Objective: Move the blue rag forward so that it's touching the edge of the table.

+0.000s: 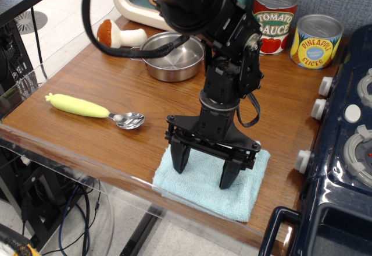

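— What do those cans say?
— "TOMATO SAUCE" (275,18) and "PINEAPPLE SLICES" (316,41).
— And the blue rag (210,180)?
— At the tabletop's front edge (104,167), under the gripper (203,170), whose fingers (179,157) are spread apart, pressing it.

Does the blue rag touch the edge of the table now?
Touching. The observation.image view shows the blue rag with its near border lying along the edge of the table, no wood visible between them.
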